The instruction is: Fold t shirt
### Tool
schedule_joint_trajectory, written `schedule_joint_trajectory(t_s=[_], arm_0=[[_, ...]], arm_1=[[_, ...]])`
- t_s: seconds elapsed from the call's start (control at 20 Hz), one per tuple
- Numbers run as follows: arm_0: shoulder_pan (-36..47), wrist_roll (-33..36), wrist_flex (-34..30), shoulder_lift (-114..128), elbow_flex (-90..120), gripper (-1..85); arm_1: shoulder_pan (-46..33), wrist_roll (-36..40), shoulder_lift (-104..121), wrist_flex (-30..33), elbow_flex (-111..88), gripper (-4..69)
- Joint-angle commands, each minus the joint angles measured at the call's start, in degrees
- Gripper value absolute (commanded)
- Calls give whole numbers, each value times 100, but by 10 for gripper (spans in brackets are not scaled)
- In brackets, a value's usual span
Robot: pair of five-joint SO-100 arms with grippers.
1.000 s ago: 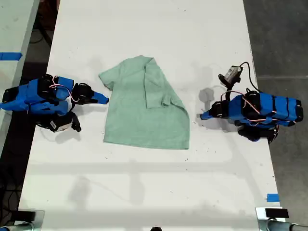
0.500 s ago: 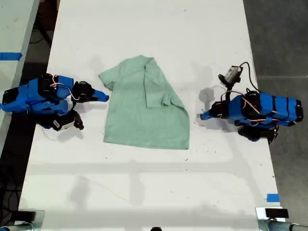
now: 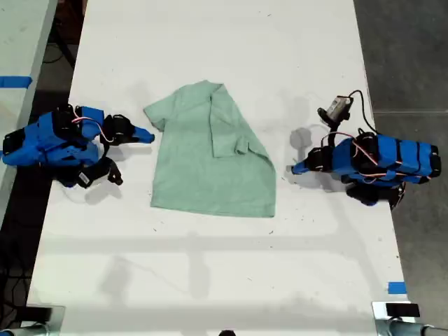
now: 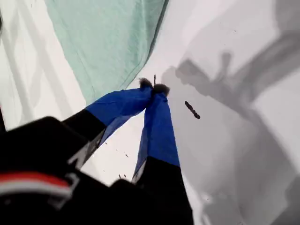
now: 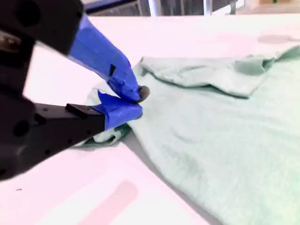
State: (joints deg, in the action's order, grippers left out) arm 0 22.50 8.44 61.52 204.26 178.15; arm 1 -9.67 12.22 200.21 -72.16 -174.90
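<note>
**Both arms low on the counter, the tee lying between them**

The t shirt [image 3: 203,168] lies flat on the white counter [image 3: 210,273], between the two blue arms. One side has been folded in over the body, so a sleeve and a slanting edge lie on top of the pale green cloth. The other sleeve sticks out towards my second end effector [image 3: 145,134].

That second end effector sits low over the counter with its blue tips pointing at the outstretched sleeve. In its own wrist view the two tips [image 5: 131,101] are drawn together with nothing held between them. The sleeve's edge is bunched right at them, and the t shirt [image 5: 211,131] spreads out ahead, with the folded-over flap further on. I cannot tell whether the tips rest on the cloth or stop just short of it.

My first end effector [image 3: 297,168] is on the opposite side of the tee, aimed at the folded edge and near it, with a strip of bare counter in front of its tips. Its wrist view shows the jaws [image 4: 153,88] pinched closed and empty. The t shirt [image 4: 112,37] lies ahead of them, and dark shadows fall on the counter [image 4: 243,154] beside them.
</note>
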Motion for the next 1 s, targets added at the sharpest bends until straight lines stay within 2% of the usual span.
schedule_joint_trajectory(t_s=[0.0,0.95], arm_0=[[-193,-105,9,255,97,-1],[-220,-105,-9,255,237,-1]], arm_1=[[-44,-53,88,-26,-264,5],[-26,-79,88,-35,-264,5]])
